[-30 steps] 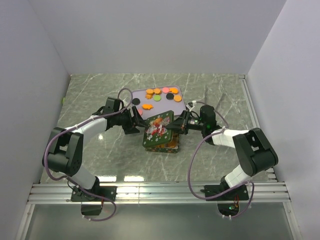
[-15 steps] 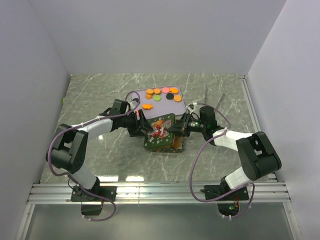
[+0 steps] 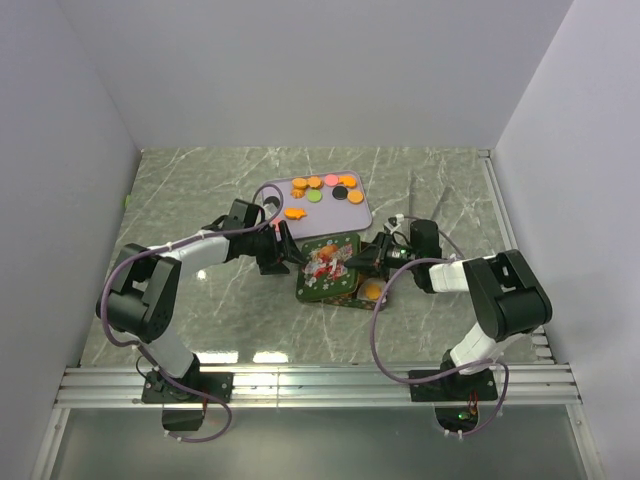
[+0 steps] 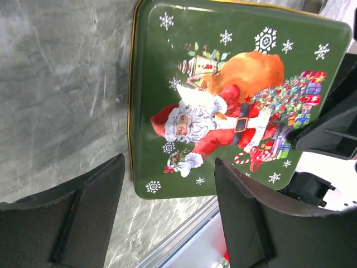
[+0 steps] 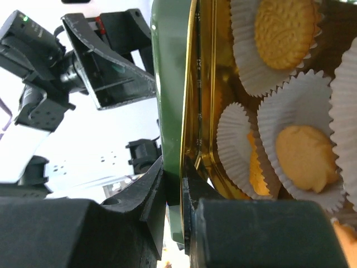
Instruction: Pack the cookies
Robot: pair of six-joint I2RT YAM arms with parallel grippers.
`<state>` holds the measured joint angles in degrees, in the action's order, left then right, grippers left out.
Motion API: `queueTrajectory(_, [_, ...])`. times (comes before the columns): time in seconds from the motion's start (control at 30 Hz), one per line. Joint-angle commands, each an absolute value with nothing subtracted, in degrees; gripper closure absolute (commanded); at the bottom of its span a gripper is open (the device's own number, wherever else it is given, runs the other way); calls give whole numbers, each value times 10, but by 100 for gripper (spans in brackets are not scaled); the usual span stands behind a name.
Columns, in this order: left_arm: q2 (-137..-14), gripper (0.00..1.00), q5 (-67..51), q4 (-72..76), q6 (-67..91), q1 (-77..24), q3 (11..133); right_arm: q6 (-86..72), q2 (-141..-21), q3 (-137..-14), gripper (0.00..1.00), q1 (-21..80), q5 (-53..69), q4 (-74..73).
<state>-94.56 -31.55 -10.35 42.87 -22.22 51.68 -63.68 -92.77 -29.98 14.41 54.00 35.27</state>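
Note:
A green tin lid with a Santa picture (image 3: pixel 325 262) lies over the tin base (image 3: pixel 352 300). One orange cookie (image 3: pixel 372 291) peeks out at the base's right side. My right gripper (image 5: pixel 174 167) is shut on the lid's rim (image 5: pixel 170 84). Beside it, round cookies (image 5: pixel 284 30) sit in white paper cups inside the gold-lined tin (image 5: pixel 205 84). My left gripper (image 4: pixel 168 167) stands open at the lid's (image 4: pixel 223 100) opposite edge, its fingers (image 4: pixel 89 206) wide apart and not touching it. More cookies (image 3: pixel 318 184), orange, black, pink and green, lie on a lavender tray (image 3: pixel 340 215) behind.
The tray stands just behind the tin, close to both grippers. White walls close in the marble tabletop (image 3: pixel 200 190) on three sides. A metal rail (image 3: pixel 320 380) runs along the near edge by the arm bases.
The lid has come down and shifted a little to the right, still tilted over the tin. My right gripper came down with it. The left gripper slid in toward the lid and narrowed slightly.

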Motion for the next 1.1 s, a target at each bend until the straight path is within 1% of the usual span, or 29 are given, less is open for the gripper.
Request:
queueTrajectory(0.0, [-950, 29, -309, -96, 427, -222, 538, -676, -933, -283, 100, 134, 582, 426])
queueTrajectory(0.2, [-947, 29, -305, -98, 431, -223, 548, -666, -869, -304, 100, 134, 607, 389])
queueTrajectory(0.37, [-941, 30, -294, -114, 432, -223, 571, -698, -797, -339, 100, 129, 608, 363])
queueTrajectory(0.43, [-933, 30, -282, -124, 429, -223, 580, -668, -766, -369, 100, 110, 576, 299])
queueTrajectory(0.47, [-928, 31, -275, -134, 426, -225, 596, -647, -732, -380, 100, 103, 556, 209])
queueTrajectory(0.53, [-924, 31, -254, -162, 416, -232, 611, -612, -702, -409, 100, 76, 525, 158])
queueTrajectory(0.6, [-921, 31, -244, -184, 410, -246, 634, -568, -665, -448, 100, 55, 502, 65])
queueTrajectory(0.63, [-924, 31, -232, -191, 404, -253, 643, -545, -652, -465, 100, 48, 481, 21])
queueTrajectory(0.67, [-932, 31, -222, -201, 400, -261, 665, -522, -633, -481, 100, 33, 439, -67])
queueTrajectory(0.7, [-939, 31, -214, -222, 396, -282, 678, -487, -624, -509, 100, 26, 415, -103])
queueTrajectory(0.77, [-970, 34, -176, -247, 388, -303, 714, -469, -600, -526, 100, 5, 379, -172])
queueTrajectory(0.87, [-1024, 36, -126, -295, 387, -344, 762, -442, -581, -547, 100, 3, 353, -238])
queueTrajectory(0.93, [-1048, 38, -113, -324, 389, -364, 783, -438, -570, -543, 100, 3, 343, -249])
queueTrajectory(1.07, [-1099, 40, -56, -374, 392, -388, 830, -431, -556, -533, 100, 3, 338, -258])
